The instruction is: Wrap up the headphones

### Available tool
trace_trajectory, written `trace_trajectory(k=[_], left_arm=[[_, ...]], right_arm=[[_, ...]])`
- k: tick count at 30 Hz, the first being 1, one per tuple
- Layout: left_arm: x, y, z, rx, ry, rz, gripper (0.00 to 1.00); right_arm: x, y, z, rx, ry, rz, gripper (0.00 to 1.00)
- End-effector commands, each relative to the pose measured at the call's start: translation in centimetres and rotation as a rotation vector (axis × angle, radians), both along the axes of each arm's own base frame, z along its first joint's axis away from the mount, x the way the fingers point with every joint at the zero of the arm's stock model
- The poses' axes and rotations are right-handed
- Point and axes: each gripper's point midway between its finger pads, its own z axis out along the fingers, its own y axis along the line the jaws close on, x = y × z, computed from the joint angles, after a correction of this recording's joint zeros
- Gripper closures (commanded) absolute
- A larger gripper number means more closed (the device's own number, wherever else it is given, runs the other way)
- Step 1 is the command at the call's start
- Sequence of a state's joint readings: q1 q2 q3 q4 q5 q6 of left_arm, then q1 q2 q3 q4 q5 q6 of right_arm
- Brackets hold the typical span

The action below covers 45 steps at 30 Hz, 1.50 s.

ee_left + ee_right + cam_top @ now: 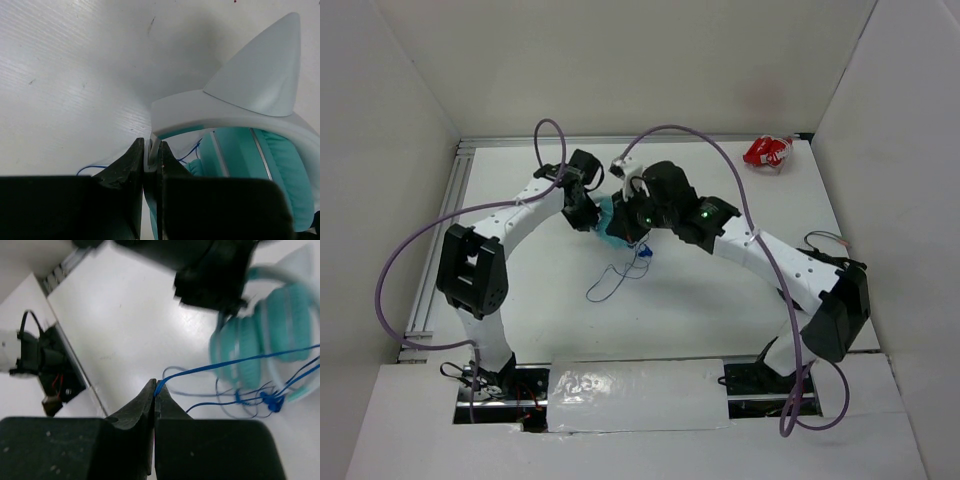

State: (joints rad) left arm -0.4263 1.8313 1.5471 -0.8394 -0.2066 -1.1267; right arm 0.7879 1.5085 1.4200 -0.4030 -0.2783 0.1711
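Clamping the white headband of the headphones between the closed fingers of the left gripper, just below one pointed ear tip, with a teal ear cup hanging close on the right of that wrist view. Pinching the thin blue cable in the right gripper, jaws shut tight on the strand, the line running taut from the fingertips up toward the teal cups. Holding the headphones over the middle of the table, between the two grippers, seemingly raised off the surface, though hard to tell for sure. Trailing loose loops of cable below the cups, the blue plug dangling among them, more slack lying on the table toward the near edge. Sharing the table with a small red-and-white object, well apart at the far right corner.
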Motion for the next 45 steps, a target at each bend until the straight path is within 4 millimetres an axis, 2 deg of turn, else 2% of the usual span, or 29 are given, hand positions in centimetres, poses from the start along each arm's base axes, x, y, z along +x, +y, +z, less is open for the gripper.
trace_trajectory(k=[1,4,6,8,11,13,16,18,21,25,28,31,34,36,38,41,45], left_arm=[[2.2,-0.6,3.0,-0.099,-0.066,0.066,1.0],[2.6,0.7,4.2,-0.086,-0.084,0.117,1.0],[2.8,1.6,5.1,-0.074,-0.099,0.145,1.0],[3.0,3.2,6.4,-0.036,-0.133,0.178,1.0],[2.6,5.6,7.8,0.042,-0.173,0.221,1.0],[2.0,6.9,8.4,0.088,-0.187,0.245,1.0],[1.4,7.3,8.9,0.103,-0.211,0.205,1.0],[2.0,7.0,9.4,0.101,-0.259,0.14,1.0],[1.7,7.2,9.0,0.116,-0.284,0.101,1.0],[1.8,7.2,10.1,0.127,-0.333,0.04,1.0],[1.8,7.3,10.0,0.127,-0.328,0.056,1.0],[1.7,7.8,9.6,0.137,-0.283,0.133,1.0],[2.2,7.8,9.4,0.109,-0.239,0.202,1.0],[3.1,7.4,9.4,0.084,-0.234,0.216,1.0],[3.8,6.6,9.6,0.028,-0.229,0.214,1.0],[4.8,5.5,9.8,-0.048,-0.237,0.197,1.0],[5.6,3.9,11.0,-0.162,-0.294,0.108,1.0]], right_arm=[[-2.9,0.4,-0.1,0.024,-0.025,0.092,0.98],[-3.5,-0.3,-1.5,0.019,-0.025,0.077,0.97],[-3.0,-0.9,-1.4,0.019,-0.048,0.035,0.97],[-1.9,-2.0,-0.8,0.002,-0.08,-0.039,0.99],[0.8,-4.6,0.7,-0.029,-0.163,-0.183,1.0],[2.9,-6.5,3.2,-0.035,-0.233,-0.286,1.0],[5.8,-9.1,6.7,-0.043,-0.321,-0.404,1.0],[7.0,-10.2,8.8,-0.045,-0.381,-0.45,1.0],[8.0,-11.0,9.9,-0.087,-0.447,-0.43,1.0],[9.0,-11.3,10.3,-0.116,-0.472,-0.422,1.0],[8.5,-10.3,10.3,-0.108,-0.47,-0.361,1.0],[6.6,-8.7,9.8,-0.086,-0.477,-0.263,1.0],[3.3,-5.6,9.6,-0.015,-0.462,-0.085,1.0],[1.4,-3.8,9.0,0.013,-0.438,0.024,1.0],[-1.6,-1.0,7.9,0.059,-0.407,0.188,1.0],[-3.9,1.4,5.9,0.078,-0.36,0.302,1.0],[-4.4,2.9,2.3,0.079,-0.301,0.314,0.95]])
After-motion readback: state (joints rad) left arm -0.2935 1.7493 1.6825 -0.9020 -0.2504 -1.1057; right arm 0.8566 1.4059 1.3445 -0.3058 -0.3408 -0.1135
